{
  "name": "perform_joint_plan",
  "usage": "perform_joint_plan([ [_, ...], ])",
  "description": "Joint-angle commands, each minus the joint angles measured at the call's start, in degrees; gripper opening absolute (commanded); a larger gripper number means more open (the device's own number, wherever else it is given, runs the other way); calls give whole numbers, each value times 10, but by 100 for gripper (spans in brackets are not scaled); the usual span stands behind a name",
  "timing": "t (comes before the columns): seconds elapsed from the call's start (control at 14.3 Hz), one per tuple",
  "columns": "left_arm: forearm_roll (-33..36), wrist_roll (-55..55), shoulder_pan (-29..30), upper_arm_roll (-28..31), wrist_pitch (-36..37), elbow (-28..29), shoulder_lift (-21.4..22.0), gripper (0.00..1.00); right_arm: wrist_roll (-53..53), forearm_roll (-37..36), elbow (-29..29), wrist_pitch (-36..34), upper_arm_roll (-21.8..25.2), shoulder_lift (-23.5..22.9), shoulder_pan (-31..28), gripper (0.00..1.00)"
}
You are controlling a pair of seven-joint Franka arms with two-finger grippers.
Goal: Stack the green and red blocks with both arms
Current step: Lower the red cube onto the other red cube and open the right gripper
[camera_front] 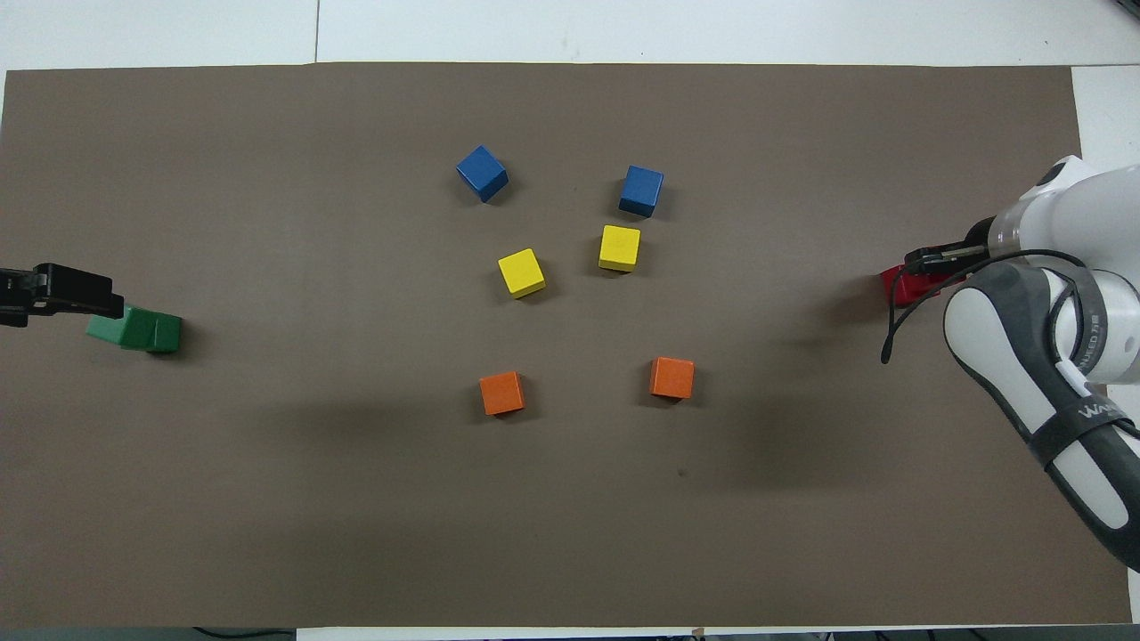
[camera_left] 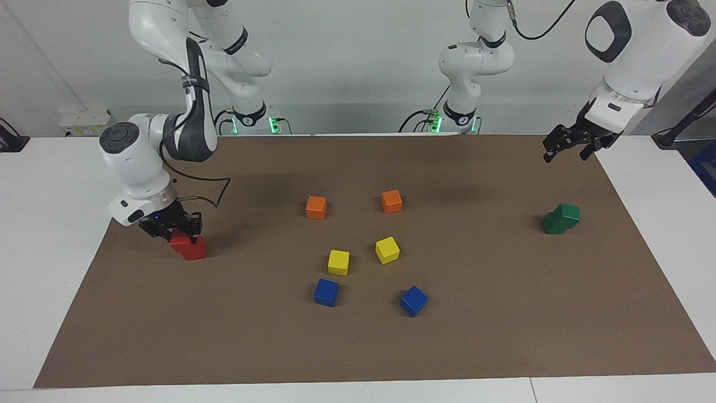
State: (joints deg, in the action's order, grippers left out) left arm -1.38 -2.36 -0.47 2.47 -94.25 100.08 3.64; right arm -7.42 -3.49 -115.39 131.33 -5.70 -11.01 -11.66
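Two red blocks sit at the facing view's left: the right tool is clenched on the upper one, resting atop the lower. At upper right, the left tool hangs released, well above the stacked green blocks.

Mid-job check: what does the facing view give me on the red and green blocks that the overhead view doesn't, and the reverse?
Only the facing view shows heights: the right gripper, shut on the upper red block, holds it on or just above the lower red block; the open left gripper hangs well above the green blocks, which sit stacked but offset. Only the overhead view shows how the left gripper overlaps those green blocks from above. Both show the orange, yellow and blue cubes mid-mat.
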Motion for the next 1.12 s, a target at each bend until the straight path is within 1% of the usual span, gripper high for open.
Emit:
perform_joint_plan([
  [0.0, 13, 9, -12, 0, 6, -5, 8, 100, 0, 10, -10, 12, -2, 5, -2, 0],
  [0.35, 12, 10, -10, -3, -10, -7, 8, 100, -2, 10, -15, 12, -2, 5, -3, 0],
  [0.77, 13, 5, -11, -3, -11, -7, 9, 100, -13, 10, -29, 25, -2, 9, -6, 0],
  [1.05, 25, 4, -10, -3, -4, -9, 8, 100, -21, 10, -33, 27, -2, 10, -8, 0],
])
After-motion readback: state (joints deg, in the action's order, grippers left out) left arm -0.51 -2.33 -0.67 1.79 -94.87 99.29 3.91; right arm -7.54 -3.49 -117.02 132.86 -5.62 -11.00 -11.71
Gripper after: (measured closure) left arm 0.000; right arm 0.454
